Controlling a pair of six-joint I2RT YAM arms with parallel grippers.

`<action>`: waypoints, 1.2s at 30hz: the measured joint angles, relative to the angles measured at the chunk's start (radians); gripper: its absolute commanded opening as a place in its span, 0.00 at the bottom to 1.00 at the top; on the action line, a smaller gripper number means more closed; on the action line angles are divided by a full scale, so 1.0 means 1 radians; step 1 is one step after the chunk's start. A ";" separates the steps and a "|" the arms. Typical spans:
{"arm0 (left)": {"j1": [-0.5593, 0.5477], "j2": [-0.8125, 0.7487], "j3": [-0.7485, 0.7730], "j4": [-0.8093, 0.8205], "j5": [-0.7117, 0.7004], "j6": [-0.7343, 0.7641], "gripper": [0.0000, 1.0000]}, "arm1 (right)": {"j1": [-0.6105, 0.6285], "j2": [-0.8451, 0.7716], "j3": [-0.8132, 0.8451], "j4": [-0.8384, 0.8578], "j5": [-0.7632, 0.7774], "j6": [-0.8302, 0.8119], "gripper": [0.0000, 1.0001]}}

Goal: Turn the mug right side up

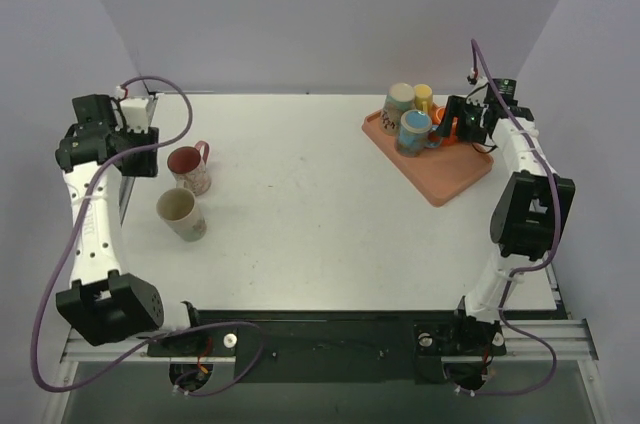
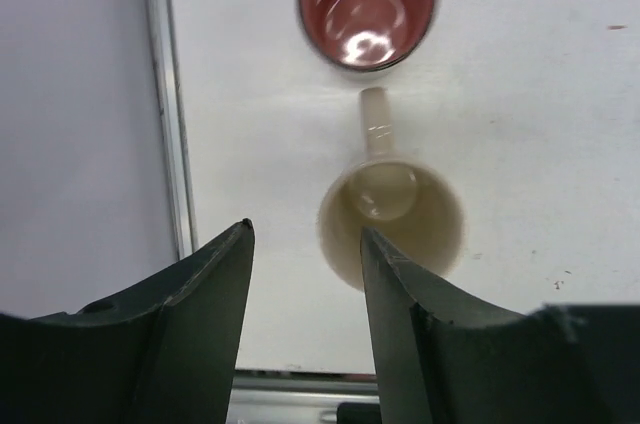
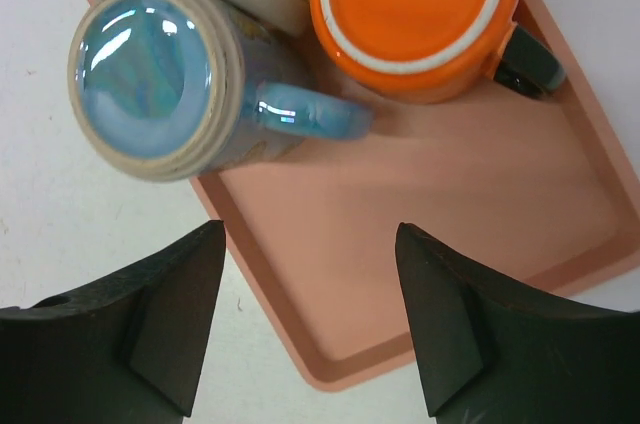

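Note:
On the pink tray [image 1: 450, 179] at the back right stand several mugs upside down: a blue-based one [image 1: 413, 130], a pale green one [image 1: 400, 98], a yellow one [image 1: 424, 96] and an orange one [image 1: 439, 131], partly hidden. My right gripper [image 1: 462, 124] hovers over the tray, open and empty. In the right wrist view its fingers [image 3: 310, 244] straddle bare tray floor [image 3: 400, 234], with the blue mug [image 3: 150, 74] and the orange mug [image 3: 415, 9] just beyond. My left gripper [image 1: 140, 149] is open and empty above the table's left edge.
Two upright mugs stand at the left: a red-lined one [image 1: 188, 166] and a cream one [image 1: 180, 212]. In the left wrist view the red one [image 2: 367, 6] lies ahead and the cream one [image 2: 392, 219] lies by the right fingertip. The table's left edge rail [image 2: 165, 114] runs alongside.

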 measured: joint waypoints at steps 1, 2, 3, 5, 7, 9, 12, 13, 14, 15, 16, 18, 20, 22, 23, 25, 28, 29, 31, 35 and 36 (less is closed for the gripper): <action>-0.037 -0.031 0.003 0.017 0.003 0.010 0.57 | 0.000 0.024 0.014 0.008 -0.006 -0.011 0.61; -0.075 -0.059 0.003 0.034 0.013 0.020 0.58 | 0.000 0.046 0.029 0.015 -0.013 -0.021 0.61; -0.107 -0.080 0.002 0.047 0.022 0.026 0.58 | 0.000 0.065 0.039 0.022 -0.020 -0.032 0.61; -0.186 -0.122 -0.005 0.092 0.054 0.035 0.58 | 0.000 0.095 0.057 0.025 -0.026 -0.052 0.59; -0.243 -0.151 -0.020 0.140 0.080 0.039 0.58 | 0.000 0.128 0.081 0.030 -0.026 -0.070 0.57; -0.280 -0.163 -0.035 0.183 0.097 0.031 0.58 | 0.000 0.160 0.104 0.039 -0.028 -0.083 0.57; -0.311 -0.163 -0.052 0.244 0.109 0.015 0.58 | 0.000 0.204 0.137 0.049 -0.035 -0.090 0.55; -0.317 -0.159 -0.053 0.258 0.111 0.012 0.58 | 0.000 0.214 0.143 0.052 -0.037 -0.090 0.55; -0.318 -0.156 -0.053 0.270 0.110 0.010 0.58 | 0.000 0.222 0.148 0.055 -0.043 -0.091 0.55; -0.318 -0.153 -0.053 0.281 0.109 0.006 0.58 | 0.001 0.229 0.152 0.056 -0.054 -0.090 0.55; -0.318 -0.151 -0.053 0.289 0.108 0.005 0.58 | 0.001 0.234 0.156 0.057 -0.063 -0.091 0.54; -0.318 -0.147 -0.054 0.302 0.104 0.005 0.58 | 0.005 0.240 0.159 0.060 -0.084 -0.093 0.51; -0.318 -0.146 -0.055 0.312 0.101 0.005 0.58 | 0.007 0.241 0.159 0.063 -0.104 -0.108 0.50; -0.318 -0.146 -0.057 0.320 0.098 0.008 0.58 | 0.011 0.241 0.159 0.066 -0.133 -0.133 0.49; -0.318 -0.146 -0.061 0.326 0.097 0.010 0.58 | 0.013 0.241 0.154 0.069 -0.151 -0.149 0.49; -0.318 -0.146 -0.072 0.334 0.096 0.016 0.58 | 0.023 0.238 0.135 0.071 -0.183 -0.189 0.50; -0.318 -0.146 -0.091 0.345 0.094 0.020 0.58 | 0.037 0.223 0.091 0.061 -0.205 -0.261 0.50; -0.318 -0.146 -0.096 0.348 0.093 0.021 0.57 | 0.039 0.217 0.080 0.054 -0.213 -0.275 0.50; -0.318 -0.146 -0.101 0.354 0.093 0.021 0.57 | 0.045 0.194 0.051 0.025 -0.226 -0.311 0.52; -0.322 -0.146 -0.101 0.370 0.093 0.021 0.57 | 0.047 0.162 0.033 -0.052 -0.247 -0.386 0.57; -0.327 -0.146 -0.101 0.371 0.093 0.021 0.57 | 0.046 0.158 0.034 -0.067 -0.255 -0.407 0.58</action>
